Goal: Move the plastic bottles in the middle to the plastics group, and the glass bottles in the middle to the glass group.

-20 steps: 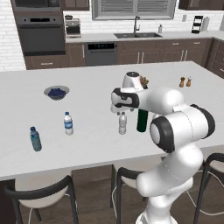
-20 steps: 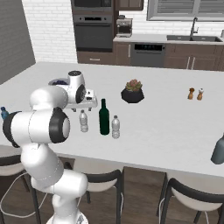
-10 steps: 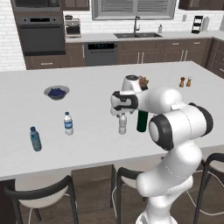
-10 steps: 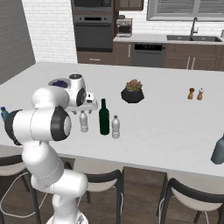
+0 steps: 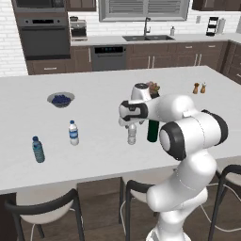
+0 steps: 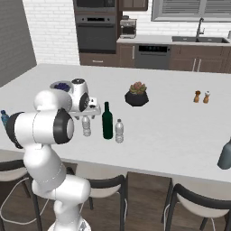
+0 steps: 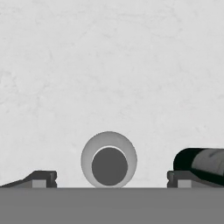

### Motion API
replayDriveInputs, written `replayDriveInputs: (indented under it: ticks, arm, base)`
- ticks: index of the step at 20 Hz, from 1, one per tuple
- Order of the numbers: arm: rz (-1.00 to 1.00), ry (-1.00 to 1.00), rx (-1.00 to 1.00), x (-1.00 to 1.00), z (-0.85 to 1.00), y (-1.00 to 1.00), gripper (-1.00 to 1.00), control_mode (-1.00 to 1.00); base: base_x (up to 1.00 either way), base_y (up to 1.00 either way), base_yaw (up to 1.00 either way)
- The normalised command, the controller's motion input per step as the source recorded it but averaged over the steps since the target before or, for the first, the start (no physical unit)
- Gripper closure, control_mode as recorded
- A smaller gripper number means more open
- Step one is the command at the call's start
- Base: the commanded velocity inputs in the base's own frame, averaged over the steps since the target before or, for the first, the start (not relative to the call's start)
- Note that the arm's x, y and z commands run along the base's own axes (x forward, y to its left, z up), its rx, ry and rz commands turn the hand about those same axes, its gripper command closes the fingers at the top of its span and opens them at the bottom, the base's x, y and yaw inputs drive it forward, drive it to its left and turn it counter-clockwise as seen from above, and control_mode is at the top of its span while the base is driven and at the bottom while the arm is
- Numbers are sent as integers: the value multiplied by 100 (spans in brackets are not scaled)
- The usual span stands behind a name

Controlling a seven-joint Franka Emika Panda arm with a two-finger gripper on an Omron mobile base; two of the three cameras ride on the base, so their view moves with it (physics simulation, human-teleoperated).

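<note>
Your two-finger gripper (image 7: 109,179) hangs with fingers spread wide, released, straight above a small clear grey-capped plastic bottle (image 5: 132,133) standing near the white worktop's (image 5: 94,89) front edge, just beside the dark green narrow-necked glass bottle (image 6: 107,121).

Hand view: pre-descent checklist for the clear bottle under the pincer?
1. Pincer open: ok, the fingertips stand wide apart.
2. Clear bottle centred between the fingertips: ok, seen top-down.
3. Bottle upright: ok, it stands on the counter in the left base view.
4. Clearance to the green bottle: cannot tell; it stands close beside, right by one fingertip in the hand view.
5. Pincer low enough to close: not ok, it hangs above the cap.
6. Plastics group reachable: cannot tell; the blue-labelled bottle and blue-capped bottle stand well off to the left.
</note>
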Motion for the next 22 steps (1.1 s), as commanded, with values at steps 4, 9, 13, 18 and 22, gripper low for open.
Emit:
replayDriveInputs:
  ticks: [4,9,13,18,22]
  arm:
    - [0,-1,0,0,-5,2,-100,-100]
    - [0,-5,0,0,-9,3,-100,-100]
    - [0,-4,0,5,-15,0,-100,-100]
    - [0,-3,0,3,-15,0,-100,-100]
    - [0,-3,0,2,-7,0,-100,-100]
  base:
    - [0,0,0]
    - [0,0,0]
    - [0,0,0]
    - [0,0,0]
    - [0,0,0]
